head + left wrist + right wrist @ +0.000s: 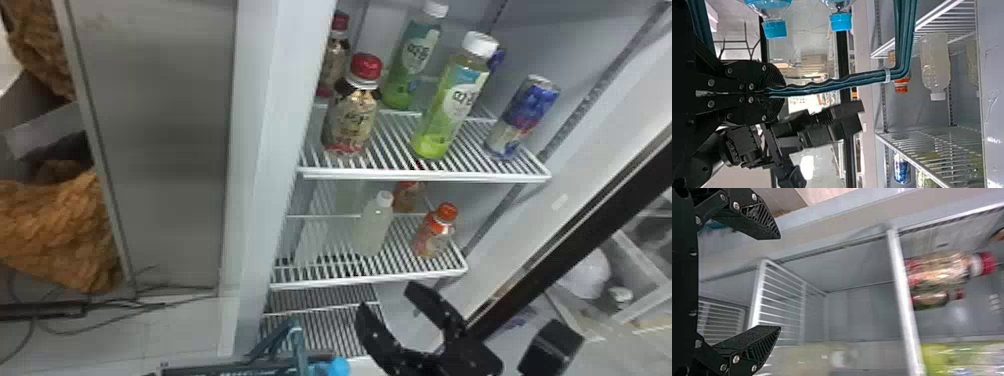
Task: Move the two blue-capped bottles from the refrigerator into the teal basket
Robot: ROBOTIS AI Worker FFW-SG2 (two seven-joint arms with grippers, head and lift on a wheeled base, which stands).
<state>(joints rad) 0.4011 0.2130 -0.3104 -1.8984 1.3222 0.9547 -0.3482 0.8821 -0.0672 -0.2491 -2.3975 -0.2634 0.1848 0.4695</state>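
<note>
Left hand (pixel 775 93): while its two fingers press together on the handle of the teal basket (pixel 903 39), the basket hangs before the refrigerator (pixel 270 110).
Blue caps: one blue-capped bottle (pixel 774 29) and another blue-capped bottle (pixel 841 21) stand below the handle, between its sides, apparently in the basket (their lower parts are cut off).
Right hand (pixel 385 298): spread wide, nothing between the fingers, near the refrigerator's lower shelves.
Upper shelf (pixel 425 175): the front red-capped bottle (pixel 350 120) wears a gold-toned label with dark lettering and red marks; a similar one stands behind. The front green bottle (pixel 450 110), white-capped, bears bold dark characters on a white oval, as does its twin farther back. Beside it, a slim can (pixel 522 117) is printed blue and silver with some red.
Middle shelf (pixel 370 277): a pale white-capped bottle (pixel 372 230) is near an orange-capped bottle (pixel 434 237), whose orange-and-white label is too small to make out.
</note>
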